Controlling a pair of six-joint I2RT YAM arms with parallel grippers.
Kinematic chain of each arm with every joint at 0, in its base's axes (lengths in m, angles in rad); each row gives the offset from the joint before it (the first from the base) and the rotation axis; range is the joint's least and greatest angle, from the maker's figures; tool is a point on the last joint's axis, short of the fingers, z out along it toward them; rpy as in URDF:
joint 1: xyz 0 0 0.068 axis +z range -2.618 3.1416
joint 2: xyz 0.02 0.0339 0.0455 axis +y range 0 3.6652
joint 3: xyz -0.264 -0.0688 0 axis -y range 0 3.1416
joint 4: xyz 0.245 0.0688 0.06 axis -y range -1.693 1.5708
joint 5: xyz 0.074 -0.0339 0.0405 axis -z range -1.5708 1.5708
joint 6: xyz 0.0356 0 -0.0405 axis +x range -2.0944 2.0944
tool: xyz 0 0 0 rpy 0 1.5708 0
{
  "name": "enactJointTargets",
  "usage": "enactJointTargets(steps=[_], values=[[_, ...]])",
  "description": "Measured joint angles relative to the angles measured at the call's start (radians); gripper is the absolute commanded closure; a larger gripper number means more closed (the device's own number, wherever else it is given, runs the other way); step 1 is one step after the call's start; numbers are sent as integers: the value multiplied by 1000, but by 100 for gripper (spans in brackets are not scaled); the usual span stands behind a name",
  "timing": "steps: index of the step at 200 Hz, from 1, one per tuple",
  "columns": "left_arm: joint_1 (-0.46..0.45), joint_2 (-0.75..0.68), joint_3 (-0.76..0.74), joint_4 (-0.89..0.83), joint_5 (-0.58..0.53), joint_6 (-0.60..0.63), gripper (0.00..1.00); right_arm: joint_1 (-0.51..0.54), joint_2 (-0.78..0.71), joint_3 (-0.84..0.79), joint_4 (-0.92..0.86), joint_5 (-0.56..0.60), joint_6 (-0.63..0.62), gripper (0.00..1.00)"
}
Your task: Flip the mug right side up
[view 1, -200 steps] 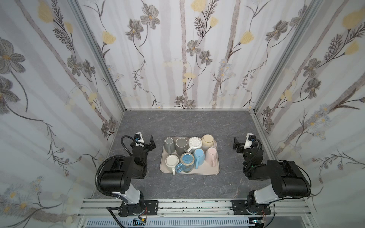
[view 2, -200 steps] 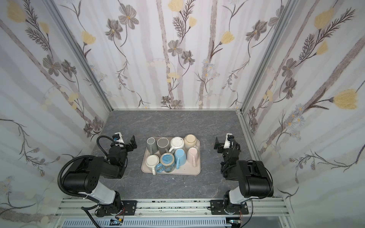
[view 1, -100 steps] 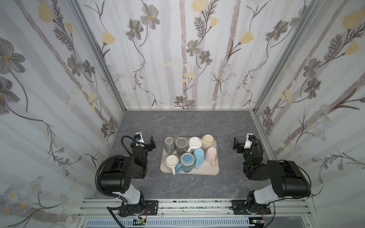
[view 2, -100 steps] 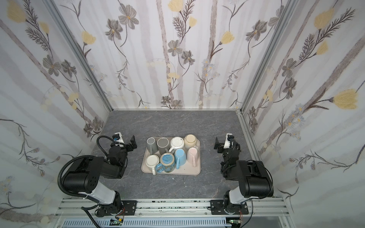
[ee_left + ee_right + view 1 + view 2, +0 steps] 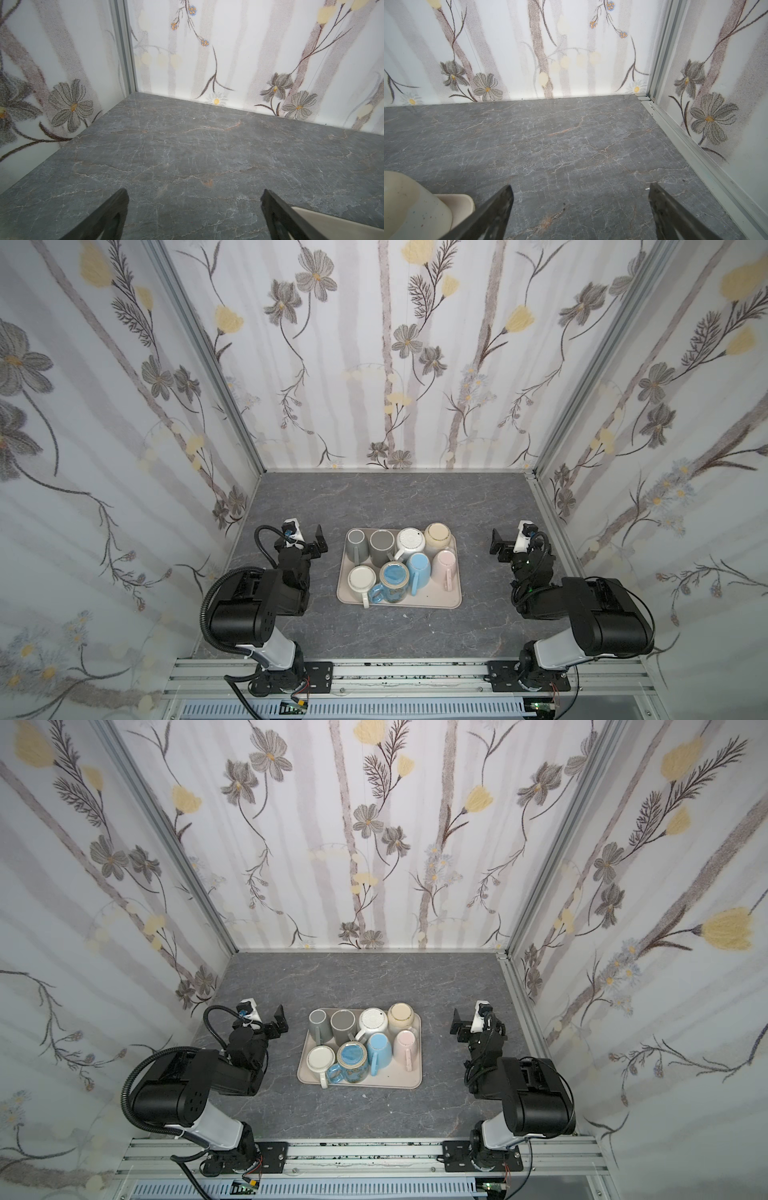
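Opening step: nothing is grasped yet.
The left gripper [image 5: 194, 190] and right gripper [image 5: 581, 186] hover over bare worktop [image 5: 374, 497] on either side of the tray [image 5: 436, 600], jaws wide apart and empty. The mugs [image 5: 392, 578] crowd the tray, seemingly all base-up. Next, one arm must choose one and reach inward.

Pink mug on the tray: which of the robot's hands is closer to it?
Right. The right hand, open, is just off the side of the tray where the pink mug stands; the left hand, also open, is beyond the tray's opposite side.
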Motion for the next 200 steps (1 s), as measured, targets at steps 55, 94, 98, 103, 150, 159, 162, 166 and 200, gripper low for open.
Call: enactJointTargets(steps=[55,94,98,103,150,159,162,166,200], values=[[0,0,0,0,0,0,0,0,0,0,0,0,0,0],[0,0,0,0,0,0,0,0,0,0,0,0,0,0],[1,0,0,0,0,0,0,0,0,-1,0,-1,0,0],[1,0,-3,2,0,0,0,0,0,-2,0,-5,0,0],[1,-65,-108,76,-54,-13,0,6,-101,-3,-69,-21,-6,0],[1,-93,-125,88,-64,-17,0,7,-144,19,-117,-12,-2,1],[1,-116,-133,84,-71,-21,0,8,-166,38,-161,-3,10,4],[1,-149,-141,78,-80,-26,0,9,-187,60,-202,9,28,6],[1,-445,-82,-153,-147,-124,0,19,-314,212,-537,41,130,21]])
